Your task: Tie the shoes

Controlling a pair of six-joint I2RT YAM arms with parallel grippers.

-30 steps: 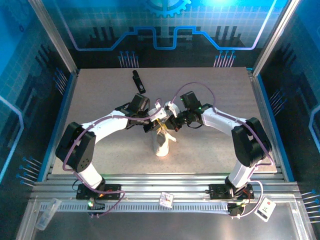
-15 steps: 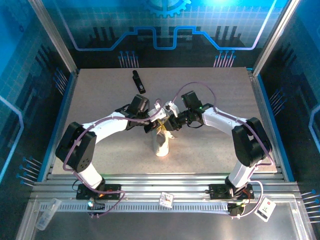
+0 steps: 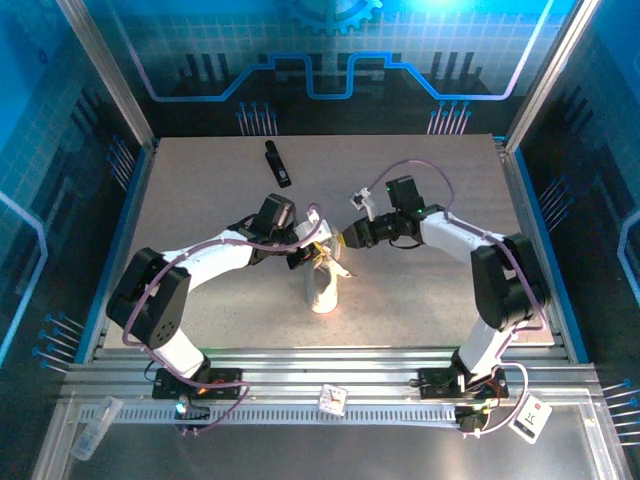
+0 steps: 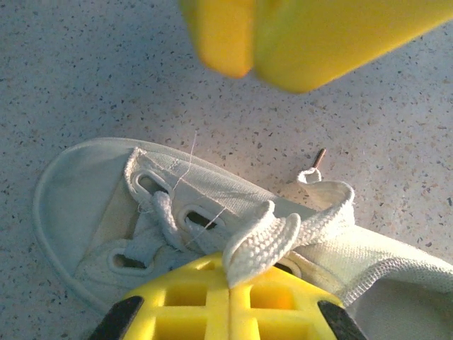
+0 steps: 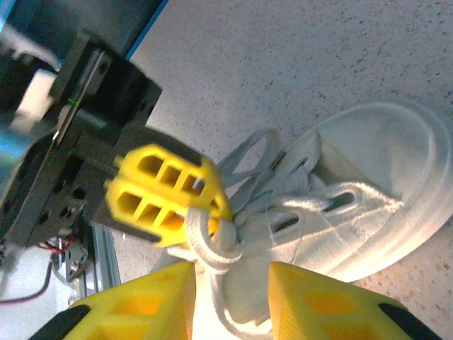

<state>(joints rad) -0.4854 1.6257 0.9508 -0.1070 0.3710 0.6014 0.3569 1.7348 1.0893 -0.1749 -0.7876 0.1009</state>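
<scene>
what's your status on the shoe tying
Left gripper shut on lace. Right gripper open, lace hanging in its gap. Shoe on table, no finished bow. Black bar far off.

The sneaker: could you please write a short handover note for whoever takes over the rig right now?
Left gripper: shut on a lace, just above the shoe's tongue.
Right gripper: open, fingers apart with lace strands running between them, not pinched.
Sneaker: lying mid-table between the two arms.
Done: laces are threaded through the eyelets and loosely crossed at the left fingertips.
Left: no finished bow is visible. Probably re-grip with the right, then form and tighten the knot.
</scene>
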